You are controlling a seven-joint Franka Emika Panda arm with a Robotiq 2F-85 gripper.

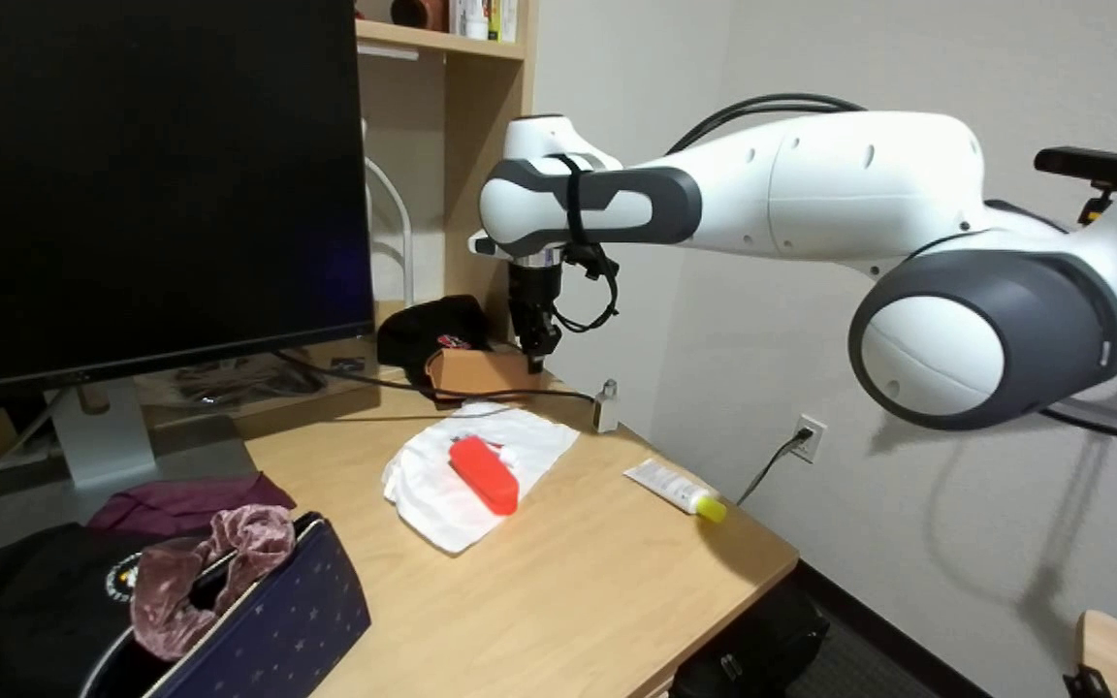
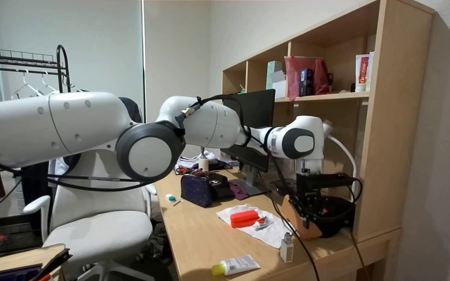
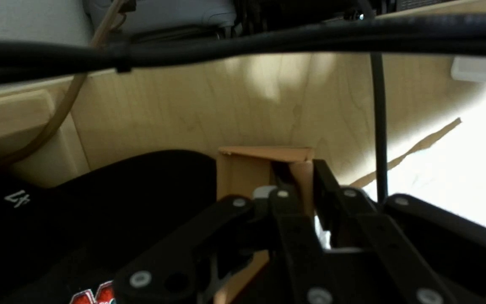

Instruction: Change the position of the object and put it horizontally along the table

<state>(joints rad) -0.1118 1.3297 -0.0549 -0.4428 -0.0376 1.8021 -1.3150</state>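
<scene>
Sitting near the 12 o'clock edge of the wooden table (image 1: 558, 601) in an exterior view, the tan box (image 1: 476, 373) has one side clenched in the jaws of the gripper (image 3: 302, 173). From the box, a black cap (image 1: 428, 328) lies at 11 o'clock, a white cloth (image 1: 423, 485) under a red case (image 1: 484, 475) at 6, a tube (image 1: 663, 482) at 4; beyond, a monitor (image 1: 151, 184) stands at 10, a pale wall (image 1: 752, 378) at 3.
</scene>
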